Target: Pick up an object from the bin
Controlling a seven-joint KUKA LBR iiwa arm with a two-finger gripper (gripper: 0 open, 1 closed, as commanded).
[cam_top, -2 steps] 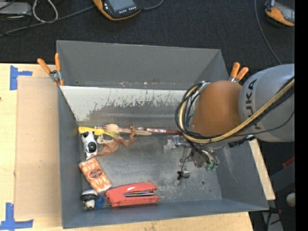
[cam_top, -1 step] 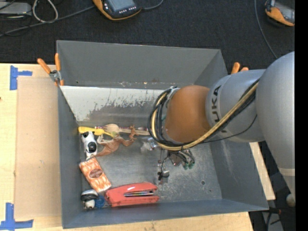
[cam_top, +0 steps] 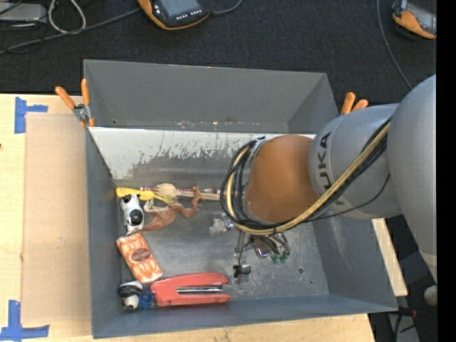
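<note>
With the gripper (cam_top: 246,261) over bare bin (cam_top: 206,105) floor at lower centre, open or closed I cannot tell, I would shift left and straddle the narrow width of the flat red stapler-like thing (cam_top: 189,289) lying lower left of it.

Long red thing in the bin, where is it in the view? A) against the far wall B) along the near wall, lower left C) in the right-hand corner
B: the long red thing lies flat along the near wall, below and left of the pincer.
</note>
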